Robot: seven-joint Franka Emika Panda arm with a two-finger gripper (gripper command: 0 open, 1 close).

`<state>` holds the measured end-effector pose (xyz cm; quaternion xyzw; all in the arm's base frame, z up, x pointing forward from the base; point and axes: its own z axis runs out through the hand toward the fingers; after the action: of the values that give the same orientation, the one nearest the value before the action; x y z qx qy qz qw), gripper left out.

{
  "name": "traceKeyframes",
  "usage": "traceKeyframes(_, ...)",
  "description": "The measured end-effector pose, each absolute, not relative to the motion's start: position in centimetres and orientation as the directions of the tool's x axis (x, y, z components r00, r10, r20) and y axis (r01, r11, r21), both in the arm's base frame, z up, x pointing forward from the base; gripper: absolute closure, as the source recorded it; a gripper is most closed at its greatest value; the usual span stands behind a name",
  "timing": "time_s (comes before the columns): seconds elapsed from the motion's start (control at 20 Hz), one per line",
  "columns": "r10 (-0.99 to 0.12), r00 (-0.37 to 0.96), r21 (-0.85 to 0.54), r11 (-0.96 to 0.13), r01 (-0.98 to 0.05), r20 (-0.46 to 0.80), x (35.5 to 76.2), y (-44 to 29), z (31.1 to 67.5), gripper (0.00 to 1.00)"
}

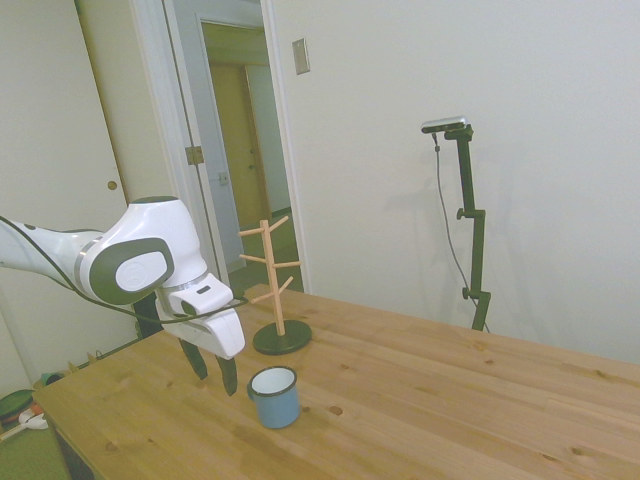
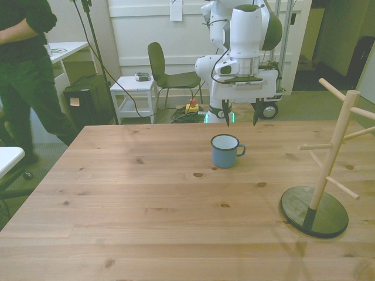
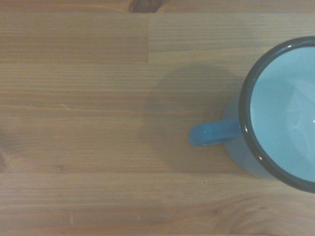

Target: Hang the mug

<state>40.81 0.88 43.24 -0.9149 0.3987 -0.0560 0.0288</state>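
Presently hovering with fingers spread wide and holding nothing: gripper (image 2: 240,116), hanging above the wooden table (image 2: 146,199) just behind the mug (image 2: 225,151) in the front view. Seen from the side camera, hanging just beside the mug (image 1: 274,396), fingertips pointing down, not touching it. Standing upright on the tabletop near its middle: that light-blue enamel mug, white inside, dark rim, small loop handle sticking out toward the front view's right. Showing from above in the wrist view: handle and part of the rim (image 3: 275,115), with bare planks all around. Standing well apart, toward the front view's right: wooden mug tree (image 2: 331,158) on a dark round base, pegs angling upward, all of them bare. Nothing lying between mug and tree. Standing behind the table at the front view's left edge: a person (image 2: 26,70) in dark clothes, cut off by the frame. Sitting farther back: an olive chair (image 2: 167,73) and a small white side table (image 2: 135,93). Being cut off by the wrist picture's edge: most of the mug's far side.
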Motion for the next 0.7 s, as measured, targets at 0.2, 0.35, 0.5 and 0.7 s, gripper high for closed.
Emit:
traceKeyframes(0.2,-0.735,0.673,-0.110,-0.678,-0.727,0.082,40.9,0.2,43.7,0.00)
traceKeyframes(0.35,-0.746,0.660,-0.138,-0.665,-0.733,0.092,40.9,-1.5,45.6,0.00)
traceKeyframes(0.5,-0.757,0.646,-0.149,-0.652,-0.743,0.092,41.0,-3.1,46.8,0.00)
traceKeyframes(0.7,-0.780,0.621,-0.148,-0.626,-0.766,0.080,42.2,-5.9,46.5,0.00)
